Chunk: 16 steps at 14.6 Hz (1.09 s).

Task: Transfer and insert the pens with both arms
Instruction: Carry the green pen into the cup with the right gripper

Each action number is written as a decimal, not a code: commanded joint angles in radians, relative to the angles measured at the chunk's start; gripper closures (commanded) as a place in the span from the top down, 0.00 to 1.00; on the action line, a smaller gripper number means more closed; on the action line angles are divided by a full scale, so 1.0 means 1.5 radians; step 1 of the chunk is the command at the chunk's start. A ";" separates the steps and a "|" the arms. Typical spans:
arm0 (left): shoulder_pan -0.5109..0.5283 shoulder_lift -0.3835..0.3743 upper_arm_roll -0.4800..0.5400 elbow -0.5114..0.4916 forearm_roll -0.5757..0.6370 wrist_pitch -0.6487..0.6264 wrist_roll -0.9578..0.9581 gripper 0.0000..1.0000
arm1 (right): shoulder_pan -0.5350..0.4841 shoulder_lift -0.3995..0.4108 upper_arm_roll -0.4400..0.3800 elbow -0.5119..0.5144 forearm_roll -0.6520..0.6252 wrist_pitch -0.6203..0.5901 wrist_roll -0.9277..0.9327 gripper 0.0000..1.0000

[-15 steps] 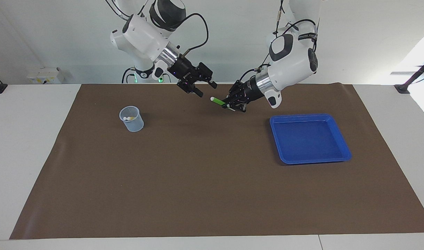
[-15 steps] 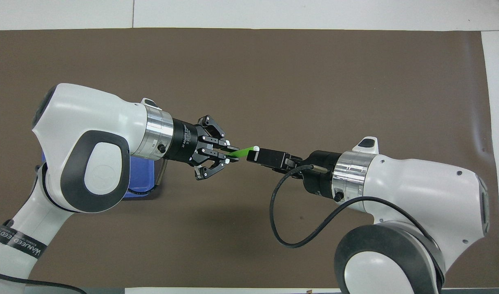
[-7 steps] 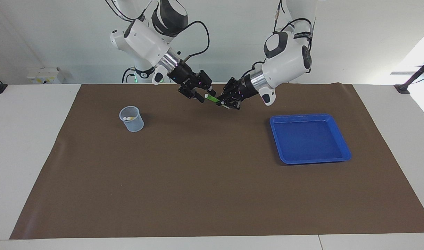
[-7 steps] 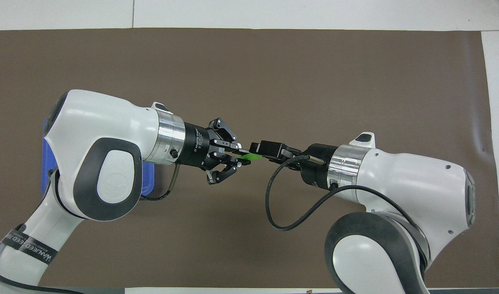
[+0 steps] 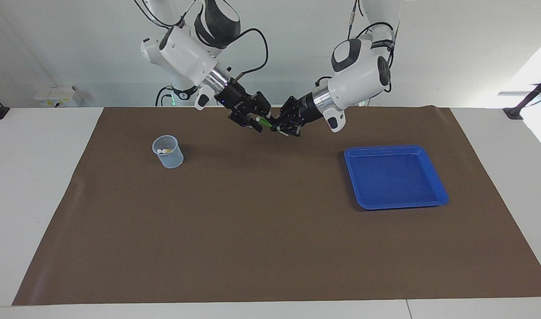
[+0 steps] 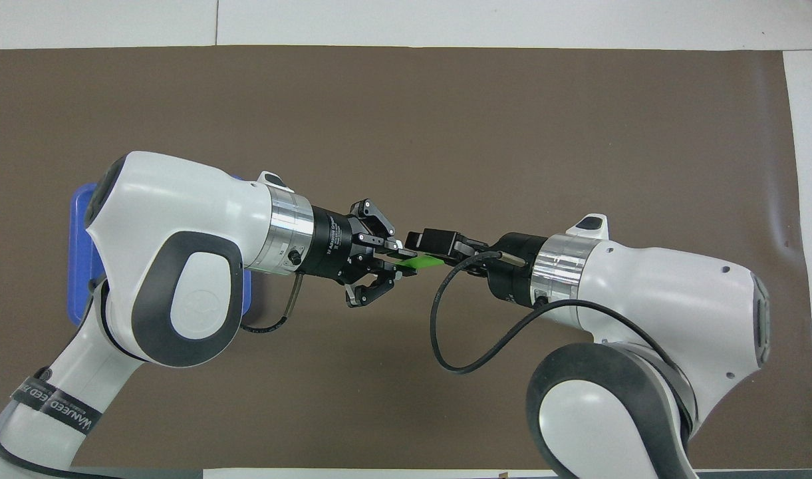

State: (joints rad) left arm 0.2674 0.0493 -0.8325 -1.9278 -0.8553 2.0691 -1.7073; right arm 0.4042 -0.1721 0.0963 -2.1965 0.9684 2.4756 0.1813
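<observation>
Green pen (image 5: 265, 122) clamped in left pincer (image 5: 274, 128), right pincer (image 5: 255, 120) around its tip

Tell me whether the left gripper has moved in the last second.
Yes. In the facing view the left gripper, shut on the green pen, has moved away from the blue tray, toward the right gripper.

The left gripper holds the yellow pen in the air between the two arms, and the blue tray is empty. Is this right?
Not quite: the pen is green, not yellow, as the overhead view shows. The left gripper does hold it in the air between the two arms, and the blue tray is empty.
</observation>
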 commanded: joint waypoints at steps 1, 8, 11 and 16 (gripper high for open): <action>0.000 -0.025 0.002 -0.018 -0.018 0.011 -0.006 0.00 | 0.002 0.002 0.001 0.007 0.017 -0.015 -0.008 0.63; 0.001 -0.029 0.003 -0.020 -0.018 0.012 -0.006 0.00 | -0.005 -0.001 0.000 0.009 0.017 -0.042 -0.016 0.56; 0.001 -0.029 0.003 -0.020 -0.018 0.015 -0.006 0.00 | -0.005 -0.002 0.000 0.009 0.017 -0.044 -0.015 0.49; 0.001 -0.029 0.002 -0.020 -0.018 0.016 -0.006 0.00 | -0.008 -0.001 0.000 0.009 0.016 -0.041 -0.015 0.48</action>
State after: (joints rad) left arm 0.2674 0.0479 -0.8325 -1.9278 -0.8553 2.0796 -1.7074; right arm 0.4066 -0.1722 0.0939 -2.1895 0.9684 2.4313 0.1813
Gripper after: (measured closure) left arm 0.828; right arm 0.515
